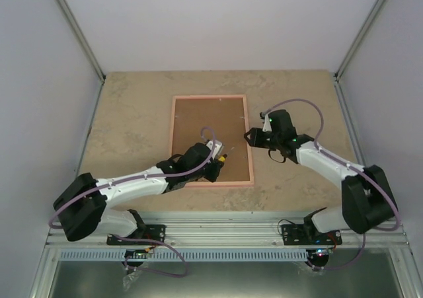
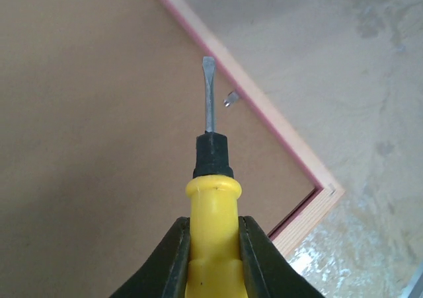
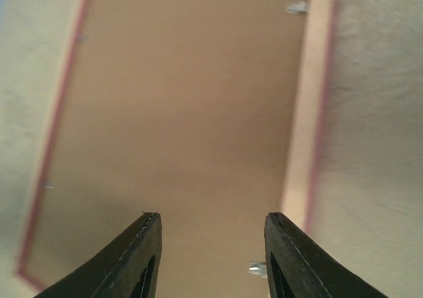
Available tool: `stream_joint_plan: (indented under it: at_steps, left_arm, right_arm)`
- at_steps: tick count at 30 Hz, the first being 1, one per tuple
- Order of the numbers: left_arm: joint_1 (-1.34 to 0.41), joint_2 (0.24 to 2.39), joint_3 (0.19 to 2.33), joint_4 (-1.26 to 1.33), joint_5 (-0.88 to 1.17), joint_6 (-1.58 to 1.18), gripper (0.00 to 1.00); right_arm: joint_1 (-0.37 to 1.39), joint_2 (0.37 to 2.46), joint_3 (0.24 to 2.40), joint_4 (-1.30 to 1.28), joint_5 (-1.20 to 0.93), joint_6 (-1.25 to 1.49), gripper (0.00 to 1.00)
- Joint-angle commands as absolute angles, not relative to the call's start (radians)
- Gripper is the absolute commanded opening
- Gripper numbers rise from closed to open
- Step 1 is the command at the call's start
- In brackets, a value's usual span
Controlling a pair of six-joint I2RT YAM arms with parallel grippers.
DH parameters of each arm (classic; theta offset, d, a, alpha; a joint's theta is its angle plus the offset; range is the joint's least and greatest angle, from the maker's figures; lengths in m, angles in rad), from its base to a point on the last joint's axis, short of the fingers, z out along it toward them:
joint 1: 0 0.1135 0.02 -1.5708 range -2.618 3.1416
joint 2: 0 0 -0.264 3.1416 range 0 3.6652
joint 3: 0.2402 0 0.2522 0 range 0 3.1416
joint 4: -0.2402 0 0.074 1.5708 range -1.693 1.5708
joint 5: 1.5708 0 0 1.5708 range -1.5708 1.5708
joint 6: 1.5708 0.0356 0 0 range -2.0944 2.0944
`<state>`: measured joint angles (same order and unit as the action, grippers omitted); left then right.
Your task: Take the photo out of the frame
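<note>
Tool: flat-blade screwdriver (image 2: 212, 199) with a yellow handle and black collar. The left gripper (image 2: 213, 230) is clamped on the handle, with the blade pointing forward from the wrist.
Blade tip: over the brown backing board (image 2: 99, 146), close to one long rail of the pink frame (image 2: 264, 113). Whether the tip touches the board cannot be told.
Nearest target: a small metal retaining tab (image 2: 230, 100) just to the right of the shaft. It juts from the rail's inner edge over the board.
Frame position: back-up on the stone-patterned table (image 1: 132, 113), its long axis running away from the arm bases.
Photo: hidden, and judged to lie face-down beneath the backing board.
Right gripper (image 3: 213, 219): fingers parted with nothing between them, hovering over the board near the same rail.
Other tabs: one more (image 3: 297, 7) shows along that rail in the right wrist view.
Nearer arm: the left, since its blade is already beside a tab.
Coming move (judged): a short sideways shift of the blade to the right, across the frame's long axis, to catch the tab and lever it clear.
</note>
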<state>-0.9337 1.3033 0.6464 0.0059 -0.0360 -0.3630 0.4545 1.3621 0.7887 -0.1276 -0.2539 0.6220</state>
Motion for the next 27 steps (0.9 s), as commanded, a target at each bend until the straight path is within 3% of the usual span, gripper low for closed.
stream_joint_plan:
  at_steps: [1, 16, 27]
  left_arm:
    - [-0.934, 1.342, 0.707, -0.103, -0.08, -0.327, 0.0]
    - [-0.934, 1.533, 0.777, -0.078, 0.066, -0.295, 0.0]
    - [-0.95, 1.609, 0.818, -0.061, 0.133, -0.297, 0.0]
  right_arm:
    - [0.45, 1.478, 0.839, -0.257, -0.108, 0.492, 0.44]
    - [0.483, 1.658, 0.824, -0.167, -0.133, 0.422, 0.39]
    - [0.486, 1.675, 0.818, -0.148, -0.127, 0.443, 0.22]
